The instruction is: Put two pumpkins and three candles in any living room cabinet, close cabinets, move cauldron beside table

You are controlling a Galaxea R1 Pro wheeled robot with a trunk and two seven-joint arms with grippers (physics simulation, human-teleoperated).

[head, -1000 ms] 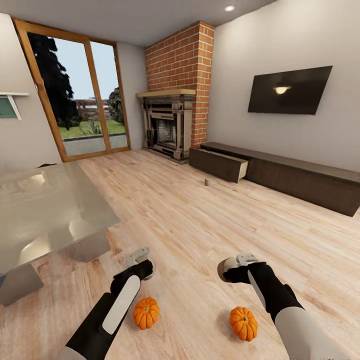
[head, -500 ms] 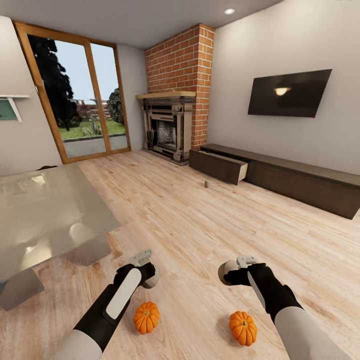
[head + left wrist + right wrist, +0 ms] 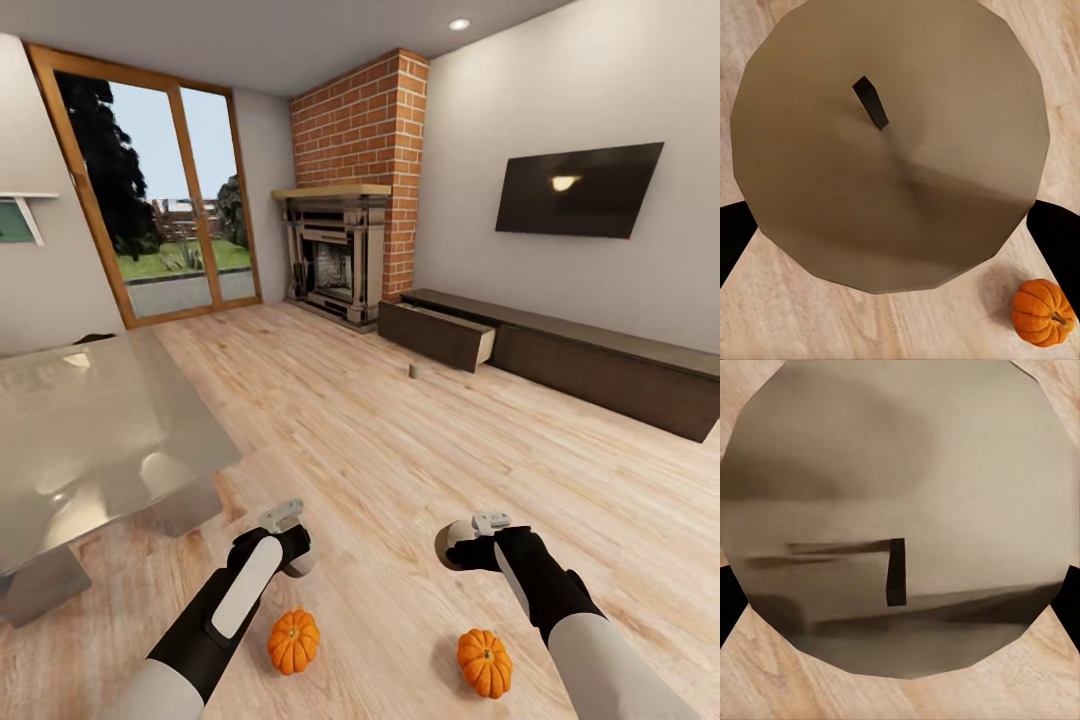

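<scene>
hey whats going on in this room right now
A two-armed robot stands on the wood floor of a living room, holding a candle in each gripper. Two pumpkins sit on the floor just ahead of it, one near the left gripper, the other near the right gripper. Across the room, the cabinet has one drawer pulled out, with a candle on the floor before it.

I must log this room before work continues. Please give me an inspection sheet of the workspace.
Surface: wooden floor, bare boards between the things.
Job's things: left pumpkin and right pumpkin on the floor near the arms; candle on the floor before the cabinet, one drawer pulled out; glass table at left.
Clutter: nothing seen.
Grippers: left gripper and right gripper above the floor, each holding a candle.
Cables: nothing seen.
Surroundings: brick fireplace, wall television, glass door.
</scene>
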